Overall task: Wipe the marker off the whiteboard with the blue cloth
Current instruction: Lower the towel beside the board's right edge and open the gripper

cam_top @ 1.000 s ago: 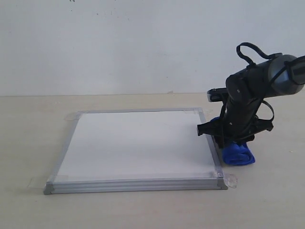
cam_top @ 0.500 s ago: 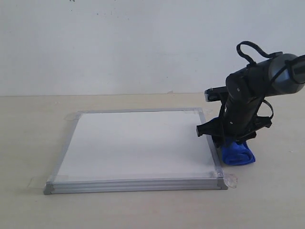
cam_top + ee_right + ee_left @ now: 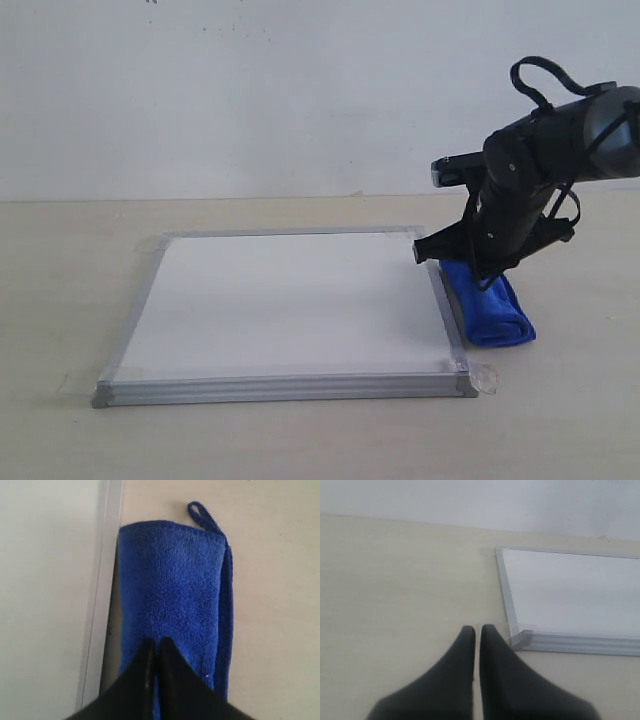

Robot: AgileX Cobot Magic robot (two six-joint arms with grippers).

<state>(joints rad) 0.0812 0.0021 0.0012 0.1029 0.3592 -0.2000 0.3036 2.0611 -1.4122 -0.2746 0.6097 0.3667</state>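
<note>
The whiteboard point(image 3: 290, 300) lies flat on the table, its white face showing no red marker line in any view. The blue cloth point(image 3: 490, 305) rests on the table along the board's right frame edge, its loop tag point(image 3: 202, 515) pointing away from my right gripper. My right gripper point(image 3: 156, 642) hovers just above the cloth's middle, shut, with nothing between its fingers. In the exterior view the right gripper point(image 3: 478, 278) hangs under the dark arm. My left gripper point(image 3: 476, 629) is shut over bare table beside a corner of the whiteboard point(image 3: 570, 590).
A pale wall stands behind the beige table point(image 3: 70, 260). Clear tape point(image 3: 484, 378) sticks out at the board's near right corner. The left arm is outside the exterior view.
The right arm has lifted nearly straight up off the cloth. The cloth now lies at full length beside the board.
</note>
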